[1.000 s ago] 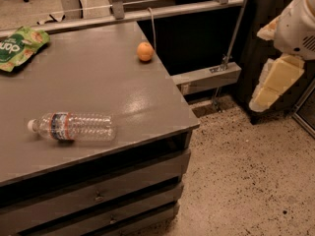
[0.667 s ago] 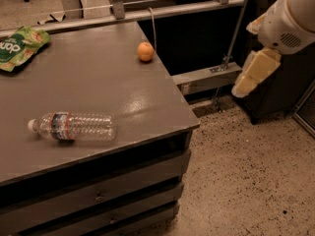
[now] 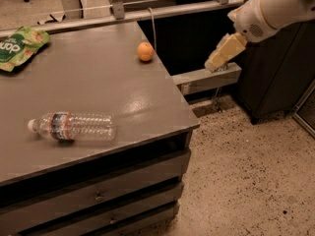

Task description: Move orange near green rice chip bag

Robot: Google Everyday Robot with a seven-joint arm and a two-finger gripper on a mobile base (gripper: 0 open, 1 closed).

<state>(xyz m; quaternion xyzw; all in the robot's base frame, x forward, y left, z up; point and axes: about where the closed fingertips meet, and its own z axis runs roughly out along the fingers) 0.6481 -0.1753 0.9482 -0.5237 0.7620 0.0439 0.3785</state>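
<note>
Pincer (image 3: 215,64) moved left and up, closer to orange (image 3: 145,51). Orange sits upper middle, by back edge of counter (image 3: 98,77), far from green rice chip bag (image 3: 19,47) at upper left. Orange likely light, firm, rolls easy; grab round middle. Pincer in air, upper right, touches nothing; it's open.

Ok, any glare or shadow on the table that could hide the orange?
Camera view: a pale glare patch sits on the table between bottle and orange; the orange itself is clearly lit; the gripper hangs right of the table, against a dark background.
</note>
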